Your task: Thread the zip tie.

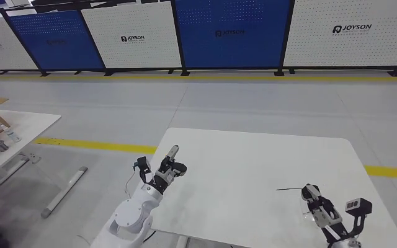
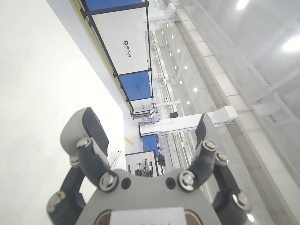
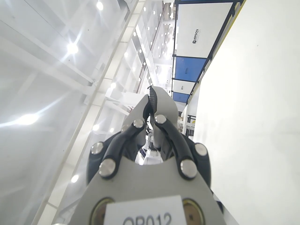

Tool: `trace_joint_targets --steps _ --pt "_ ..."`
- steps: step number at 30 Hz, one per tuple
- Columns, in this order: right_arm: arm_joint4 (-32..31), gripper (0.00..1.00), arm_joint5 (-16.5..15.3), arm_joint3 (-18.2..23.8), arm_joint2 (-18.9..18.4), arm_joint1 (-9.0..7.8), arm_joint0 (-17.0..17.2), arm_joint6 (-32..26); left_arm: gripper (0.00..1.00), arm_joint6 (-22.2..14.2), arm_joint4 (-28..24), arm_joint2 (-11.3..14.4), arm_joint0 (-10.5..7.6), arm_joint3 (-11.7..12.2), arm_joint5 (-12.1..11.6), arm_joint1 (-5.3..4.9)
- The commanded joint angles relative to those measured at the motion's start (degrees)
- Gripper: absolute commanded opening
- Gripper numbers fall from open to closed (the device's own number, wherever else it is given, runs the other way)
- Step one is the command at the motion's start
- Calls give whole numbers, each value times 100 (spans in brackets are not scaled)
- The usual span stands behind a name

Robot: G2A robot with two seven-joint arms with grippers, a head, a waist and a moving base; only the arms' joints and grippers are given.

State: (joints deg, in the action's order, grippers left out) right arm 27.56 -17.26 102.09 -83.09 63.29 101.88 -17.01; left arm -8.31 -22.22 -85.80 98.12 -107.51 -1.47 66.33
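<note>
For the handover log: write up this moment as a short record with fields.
zip tie: thin, black, straight, with no loop formed
right pincer: shut on one end of the zip tie, the rest pointing toward the other arm
left pincer: open, holding nothing, by the table's edge
table: white; the zip tie does not touch it
threading: not yet done
</note>
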Motion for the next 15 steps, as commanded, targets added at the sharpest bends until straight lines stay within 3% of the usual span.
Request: trace_joint_targets --steps 1,9,15 --pt "0 0 0 0 0 0 0 0 100 -3 1 -2 1 -1 2 -1" --pt "25 0 -33 18 47 22 -42 103 100 -3 1 -2 1 -1 2 -1" --pt "2 0 -222 51 510 135 -186 475 100 -695 156 385 -224 -118 111 0"
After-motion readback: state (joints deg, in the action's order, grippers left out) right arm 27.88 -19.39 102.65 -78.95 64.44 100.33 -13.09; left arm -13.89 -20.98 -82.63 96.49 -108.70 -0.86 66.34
